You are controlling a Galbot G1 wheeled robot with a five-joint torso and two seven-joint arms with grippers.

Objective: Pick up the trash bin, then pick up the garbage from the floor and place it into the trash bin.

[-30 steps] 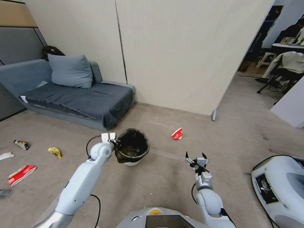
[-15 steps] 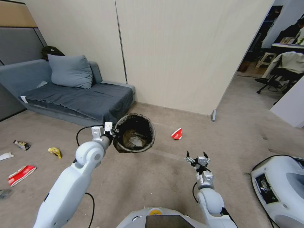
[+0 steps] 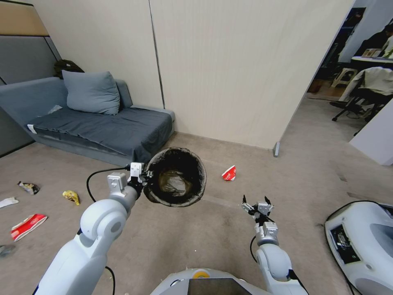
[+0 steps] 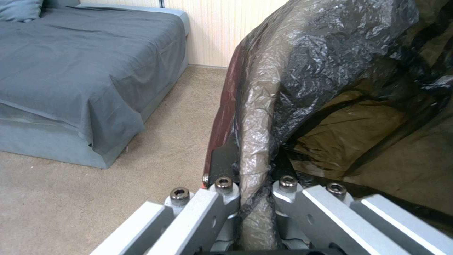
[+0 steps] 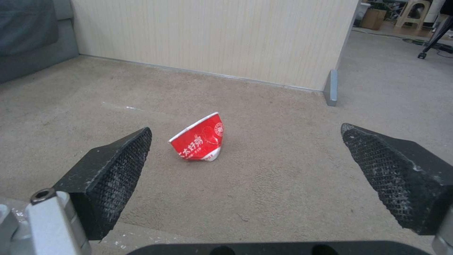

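Bin (image 3: pixel 177 177) off the floor, tipped so its mouth faces up toward the head camera, its black liner (image 4: pixel 330 71) folded over the rim. The left gripper (image 3: pixel 141 180) holds it at the rim's left edge; in the left wrist view the two metal fingers (image 4: pixel 222 198) are pressed together on the liner-wrapped rim, one on each side of it. Something pale and crumpled seems to lie at the bottom of the bin, though the dark liner makes it hard to tell what.

Right of the bin, a crushed red-and-white carton (image 3: pixel 229 173) lies on the beige carpet (image 3: pixel 213 233), well apart from it. The right gripper (image 3: pixel 256 205) hangs nearer the robot than the carton and a little to its right, jaws spread wide; in the right wrist view the carton (image 5: pixel 200 140) sits between the two black textured pads (image 5: pixel 118 170), beyond them and touching neither.

Left of the bin, well apart from it, more litter is scattered on the carpet: a yellow wrapper (image 3: pixel 71 196), a darker wrapper (image 3: pixel 28 187), a white tissue (image 3: pixel 8 201) and a flat red-and-white carton (image 3: pixel 28 226). Behind the bin stands a grey sofa (image 3: pixel 102 127) against the wall.
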